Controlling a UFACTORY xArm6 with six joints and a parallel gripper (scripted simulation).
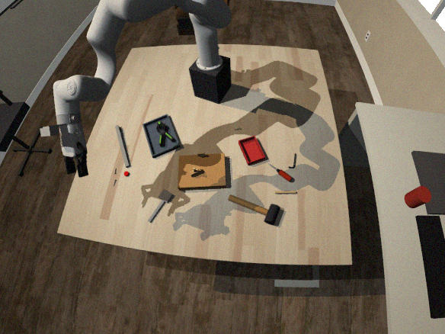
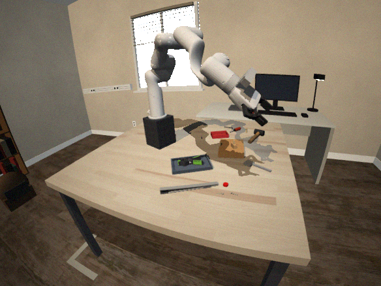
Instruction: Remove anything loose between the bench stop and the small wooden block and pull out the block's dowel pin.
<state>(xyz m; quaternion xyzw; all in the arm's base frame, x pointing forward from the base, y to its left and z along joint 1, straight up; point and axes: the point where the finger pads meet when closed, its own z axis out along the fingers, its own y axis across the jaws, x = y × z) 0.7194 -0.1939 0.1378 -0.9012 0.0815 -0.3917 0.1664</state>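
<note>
The tan bench board [image 1: 202, 171] lies mid-table and also shows in the exterior view [image 2: 231, 148]. A short dark bench stop sits at its far edge. The small block with its pin [image 1: 198, 173] is near the board's middle, and the pin stands upright [image 2: 233, 142]. They are too small to tell whether anything lies between block and stop. The black and green spring clamp [image 1: 164, 133] lies in a dark tray [image 2: 192, 162]. My gripper [image 1: 76, 165] [image 2: 256, 117] hangs high above the table, open and empty, far from the board.
Also on the table are a red tray [image 1: 252, 149], a red-handled screwdriver [image 1: 282, 173], a hex key [image 1: 293, 160], a mallet [image 1: 255, 207], a scraper [image 1: 161, 203], a steel ruler [image 1: 123, 146], a small red disc [image 1: 126, 174] and a thin stick [image 1: 286, 192]. The arm's base [image 1: 209, 78] stands at the back.
</note>
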